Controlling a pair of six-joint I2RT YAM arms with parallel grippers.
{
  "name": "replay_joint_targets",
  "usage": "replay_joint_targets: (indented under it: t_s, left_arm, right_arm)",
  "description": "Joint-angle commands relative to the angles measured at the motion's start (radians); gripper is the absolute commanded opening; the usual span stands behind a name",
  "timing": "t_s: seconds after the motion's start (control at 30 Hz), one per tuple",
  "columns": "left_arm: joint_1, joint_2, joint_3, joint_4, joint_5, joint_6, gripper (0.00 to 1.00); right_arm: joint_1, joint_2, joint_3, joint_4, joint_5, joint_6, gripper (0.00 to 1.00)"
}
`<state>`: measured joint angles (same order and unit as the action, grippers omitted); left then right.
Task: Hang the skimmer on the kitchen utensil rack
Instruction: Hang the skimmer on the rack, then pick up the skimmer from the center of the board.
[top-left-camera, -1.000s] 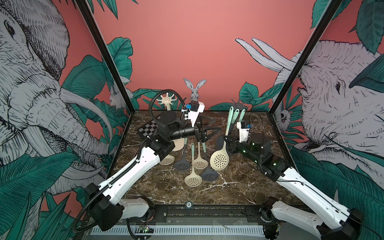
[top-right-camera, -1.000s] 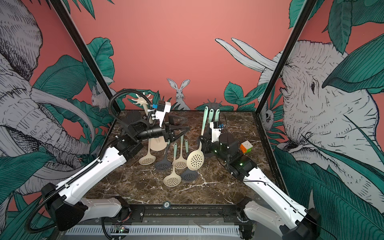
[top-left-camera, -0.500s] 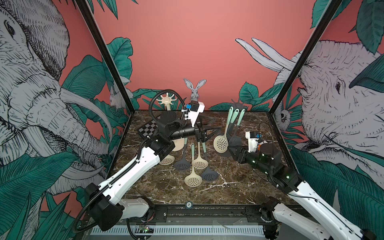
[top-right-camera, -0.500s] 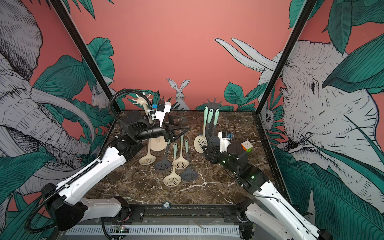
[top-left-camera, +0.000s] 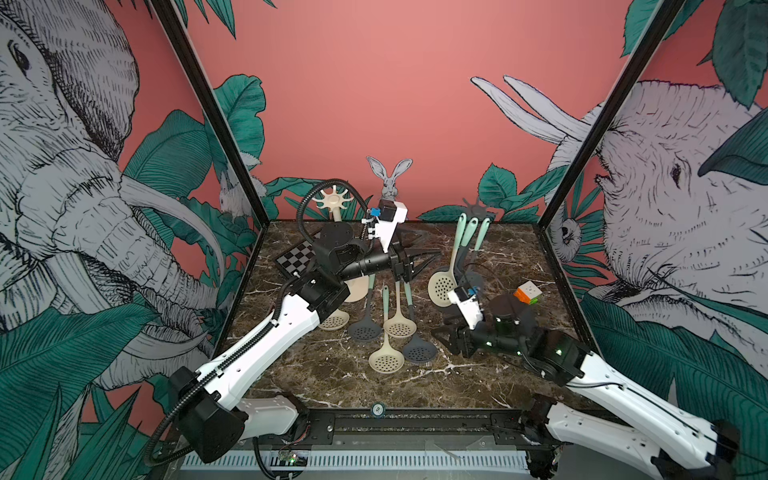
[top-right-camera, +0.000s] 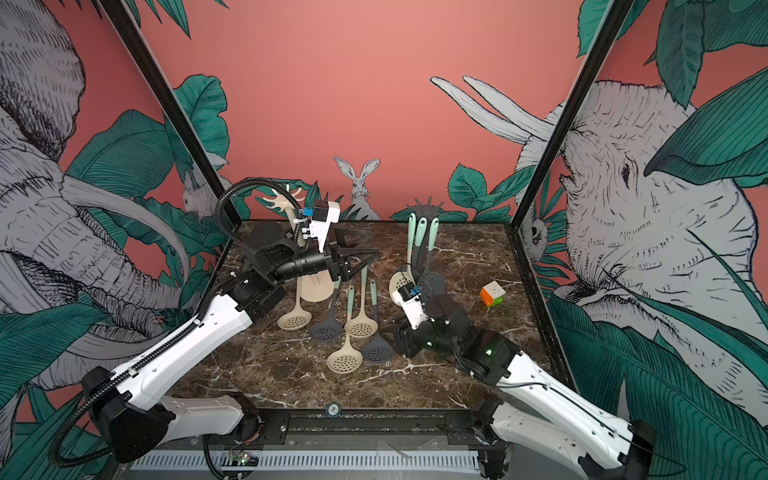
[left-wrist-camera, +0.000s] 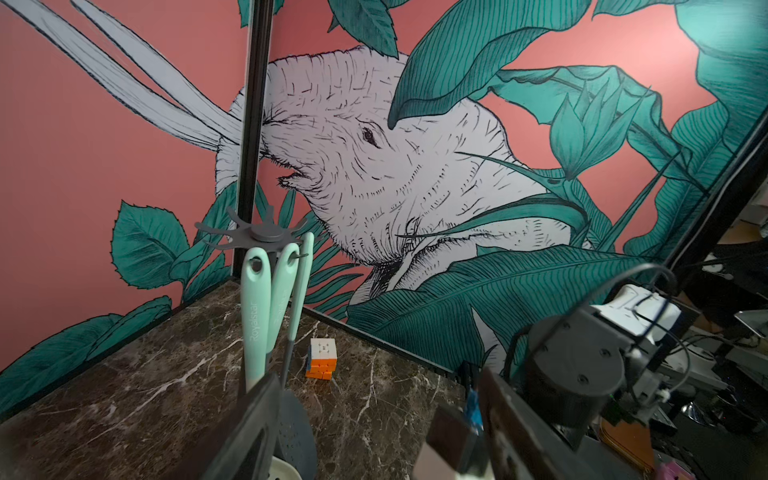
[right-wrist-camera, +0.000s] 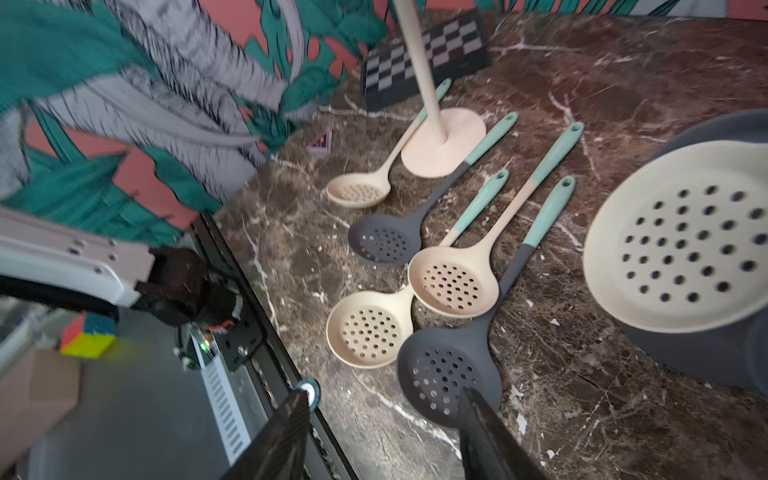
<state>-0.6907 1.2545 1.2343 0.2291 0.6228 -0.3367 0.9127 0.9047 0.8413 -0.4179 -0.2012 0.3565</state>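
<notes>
Far to the left of the grey utensil rack (top-left-camera: 476, 208) a chessboard (top-left-camera: 297, 259) lies by a cream stand (top-left-camera: 332, 202). The left gripper (top-left-camera: 428, 257) hovers above the table (top-left-camera: 316, 374), left of the rack at about mid-height. Its jaws are spread and hold nothing. Below it, left of the rack and nearer the front edge, five loose skimmers (top-left-camera: 390, 328) lie flat with their handles pointing back.

The cream-bowled skimmer (top-left-camera: 442, 286) hangs upright from the rack, its mint handle (left-wrist-camera: 254, 316) beside two other mint handles at the rack's arms. Its bowl is low, just in front of the two dark bowls.

The right gripper (right-wrist-camera: 384, 397) sits low over the table, in front of the rack and clear of the hung skimmer. In the right wrist view its two fingers (right-wrist-camera: 286, 436) stand spread and empty, and the cream bowl lies off to one side, untouched. Right of the rack, a colour cube (top-left-camera: 528, 293) rests on the table.
</notes>
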Motion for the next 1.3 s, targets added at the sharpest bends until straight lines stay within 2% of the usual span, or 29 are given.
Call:
replay_joint_targets:
  t_s: [0.0,0.17,0.37,0.5,0.87,1.27]
  left_arm:
    - [0.013,-0.060,-0.031,0.016,-0.098,0.002,0.77]
    - [0.030,-0.113,-0.070,0.025,-0.199,0.001,0.78]
    - [0.049,-0.143,-0.096,0.027,-0.238,-0.011,0.83]
    - [0.056,-0.154,-0.113,0.031,-0.261,-0.020,0.84]
    - [0.065,-0.176,-0.144,0.031,-0.264,-0.024,0.85]
    - [0.079,-0.175,-0.154,0.042,-0.248,-0.030,0.85]
  right_arm:
    - [0.069,0.074,0.047,-0.019,0.121,-0.121,0.58]
    - [0.162,0.227,0.112,-0.019,0.217,-0.197,0.62]
    - [0.232,0.427,0.203,-0.045,0.302,-0.276,0.64]
    - [0.235,0.536,0.232,-0.014,0.294,-0.304,0.64]
    - [0.236,0.744,0.331,-0.030,0.382,-0.376,0.60]
    - [0.235,0.862,0.355,-0.023,0.409,-0.394,0.54]
